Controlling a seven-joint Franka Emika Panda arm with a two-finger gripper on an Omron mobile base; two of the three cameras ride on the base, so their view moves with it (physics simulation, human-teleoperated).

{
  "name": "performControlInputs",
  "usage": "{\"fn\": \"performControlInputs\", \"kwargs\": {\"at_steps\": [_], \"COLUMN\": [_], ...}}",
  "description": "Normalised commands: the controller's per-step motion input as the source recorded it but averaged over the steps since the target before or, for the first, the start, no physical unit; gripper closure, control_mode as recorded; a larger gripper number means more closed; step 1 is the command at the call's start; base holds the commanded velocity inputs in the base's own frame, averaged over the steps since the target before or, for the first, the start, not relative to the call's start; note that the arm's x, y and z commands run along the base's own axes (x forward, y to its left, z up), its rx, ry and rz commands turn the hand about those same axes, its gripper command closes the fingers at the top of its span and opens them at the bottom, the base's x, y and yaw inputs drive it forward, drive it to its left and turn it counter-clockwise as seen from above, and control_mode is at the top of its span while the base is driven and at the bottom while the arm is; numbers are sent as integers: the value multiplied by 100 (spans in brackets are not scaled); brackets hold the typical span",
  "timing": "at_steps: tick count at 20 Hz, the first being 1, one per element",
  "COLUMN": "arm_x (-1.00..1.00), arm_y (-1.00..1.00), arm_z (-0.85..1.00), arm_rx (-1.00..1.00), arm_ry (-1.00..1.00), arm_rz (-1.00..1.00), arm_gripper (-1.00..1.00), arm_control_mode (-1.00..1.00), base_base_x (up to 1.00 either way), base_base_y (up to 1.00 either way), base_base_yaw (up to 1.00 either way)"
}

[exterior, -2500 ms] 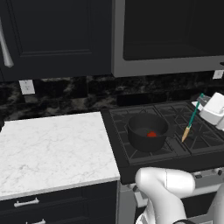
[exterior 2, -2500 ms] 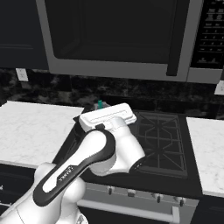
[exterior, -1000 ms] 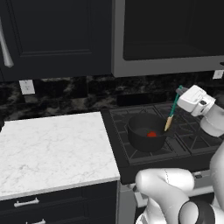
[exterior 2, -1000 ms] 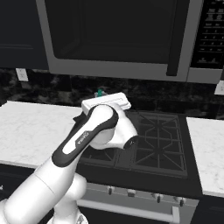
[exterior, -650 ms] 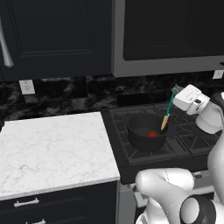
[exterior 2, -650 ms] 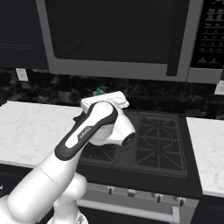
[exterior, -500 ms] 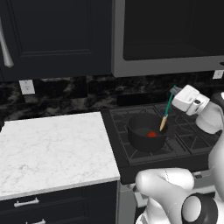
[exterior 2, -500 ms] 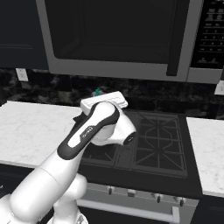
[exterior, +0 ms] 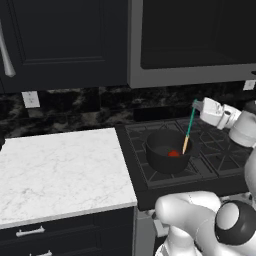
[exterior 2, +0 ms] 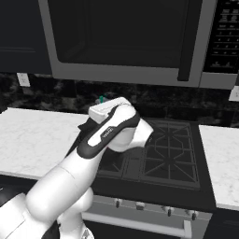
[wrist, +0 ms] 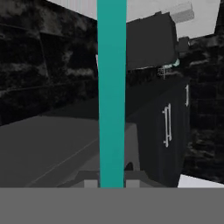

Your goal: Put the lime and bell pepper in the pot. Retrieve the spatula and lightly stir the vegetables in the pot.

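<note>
Stovetop pot (exterior: pixel 167 155): spatula (exterior: pixel 188 129) blade now inside.

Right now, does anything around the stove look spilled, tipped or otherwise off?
Nothing stands out. The pot sits upright on the stove, the red bell pepper lies inside it, and the gripper holds the spatula with its blade reaching down into the pot.

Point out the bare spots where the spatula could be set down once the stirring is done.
The white marble counter left of the stove looks bare from the backsplash to its front edge. The right-hand burners also look free. It is crowded at the pot, where the gripper holds the spatula.
</note>
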Motion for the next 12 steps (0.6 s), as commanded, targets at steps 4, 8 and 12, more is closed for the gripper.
{"fn": "performControlInputs", "kwargs": {"at_steps": [4, 8, 12], "arm_x": [19, 6, 8], "arm_y": [4, 4, 10], "arm_z": [0, -11, -17], "arm_rx": [-2, -1, 0], "arm_ry": [11, 0, -5], "arm_rz": [25, 25, 20], "arm_gripper": [100, 100, 100], "arm_control_mode": [-100, -100, -100], "base_base_x": [0, 0, 0], "base_base_y": [0, 0, 0], "base_base_yaw": [0, 0, 0]}}
